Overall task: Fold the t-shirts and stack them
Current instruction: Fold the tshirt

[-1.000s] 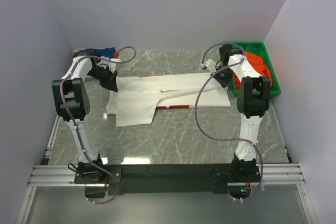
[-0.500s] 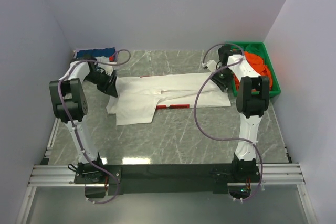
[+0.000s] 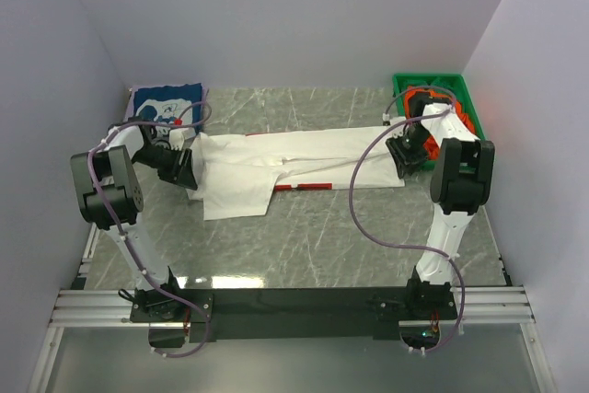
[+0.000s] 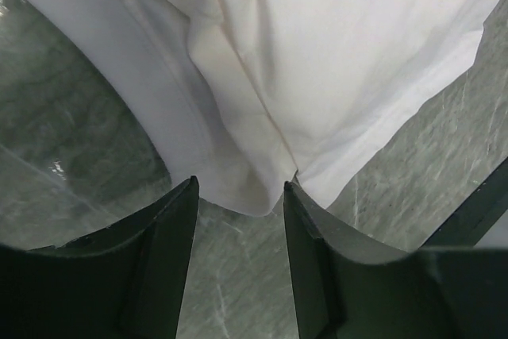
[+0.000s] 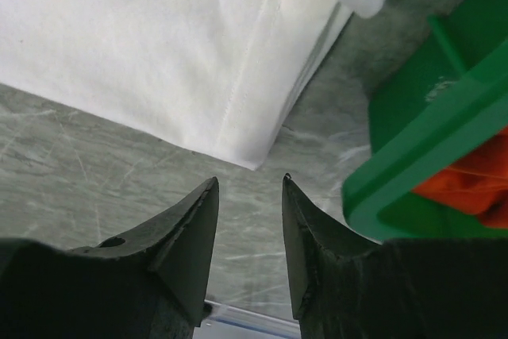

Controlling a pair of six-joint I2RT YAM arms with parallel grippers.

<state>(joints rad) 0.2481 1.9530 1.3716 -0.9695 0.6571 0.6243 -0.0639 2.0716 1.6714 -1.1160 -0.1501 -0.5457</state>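
Observation:
A white t-shirt lies flat across the middle of the table, folded into a long band with a wider part at the left front. My left gripper sits low at its left end, open. In the left wrist view the white t-shirt has its edge just ahead of that gripper, reaching between the fingertips. My right gripper is open at the right end. The white t-shirt has its corner just beyond this gripper. A navy t-shirt with white graphic lies at the back left.
A green bin stands at the back right with orange cloth in it. The green bin is close to my right fingers, on their right. A thin red strip shows at the white shirt's near edge. Grey walls enclose three sides.
Both grippers have opened and let go of the white shirt's ends. Each arm has drawn toward the front. The left arm no longer covers the navy shirt.

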